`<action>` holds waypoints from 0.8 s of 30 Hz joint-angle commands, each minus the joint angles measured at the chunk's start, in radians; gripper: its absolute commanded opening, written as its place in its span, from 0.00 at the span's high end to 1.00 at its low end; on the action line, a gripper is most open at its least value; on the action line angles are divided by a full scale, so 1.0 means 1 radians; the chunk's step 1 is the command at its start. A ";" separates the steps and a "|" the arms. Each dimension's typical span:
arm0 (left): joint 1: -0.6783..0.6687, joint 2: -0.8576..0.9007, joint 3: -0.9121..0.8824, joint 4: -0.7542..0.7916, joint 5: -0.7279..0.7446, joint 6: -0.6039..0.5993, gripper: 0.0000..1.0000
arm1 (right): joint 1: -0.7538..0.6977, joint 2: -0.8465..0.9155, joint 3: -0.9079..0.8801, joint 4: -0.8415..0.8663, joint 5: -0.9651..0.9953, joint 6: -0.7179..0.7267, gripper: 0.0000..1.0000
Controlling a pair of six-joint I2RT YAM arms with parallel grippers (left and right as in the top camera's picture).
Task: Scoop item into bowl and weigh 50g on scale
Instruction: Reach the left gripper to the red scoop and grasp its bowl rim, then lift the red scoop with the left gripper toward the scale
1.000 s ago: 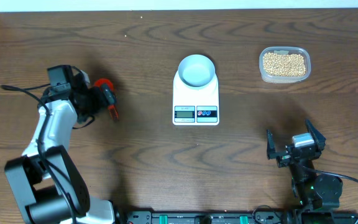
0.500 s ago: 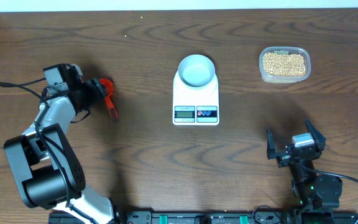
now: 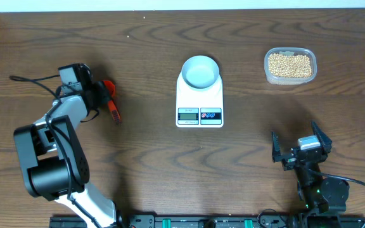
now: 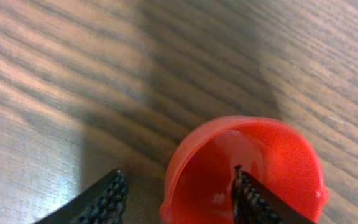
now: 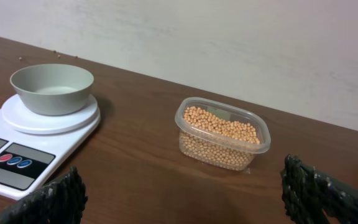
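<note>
We judge the task to be at its very start. The bowl (image 3: 200, 71) sits empty on the round plate at the 12 o'clock end of the scale (image 3: 199, 109). Nearly all of the beans (image 3: 289, 64) we can see lie in the clear tub (image 3: 312, 57), and a few are on the table (image 3: 144, 164). The scale's display is too small for us to read. Taking up the scoop, filling it at the tub, tipping it into the bowl and trimming to the target weight are all left to do.

The red scoop (image 3: 109, 95) lies well apart from the scale, at its 9 o'clock, with its handle running toward 5 o'clock. In the left wrist view, the left hand (image 4: 178, 180) is at the scoop's cup. One of its fingers (image 4: 107, 199) is outside the cup wall with a gap showing, and the other is inside the cup. Its jaws stand apart across the rim, so we read no grip yet.

The tub of beans is at the bowl's 3 o'clock, far from the left hand. It is at roughly 12 o'clock from the right hand (image 5: 182, 186), which hangs wide apart and holds nothing.
</note>
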 commanded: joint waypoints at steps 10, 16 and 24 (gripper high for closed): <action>-0.020 0.030 0.014 0.034 -0.055 0.007 0.87 | 0.011 -0.003 -0.004 0.000 0.003 -0.006 0.01; -0.020 0.007 0.014 0.048 -0.046 -0.005 0.93 | 0.011 -0.003 -0.004 0.000 0.003 -0.006 0.01; -0.020 -0.174 0.014 -0.023 -0.045 -0.188 0.93 | 0.011 -0.003 -0.004 0.000 0.003 -0.006 0.01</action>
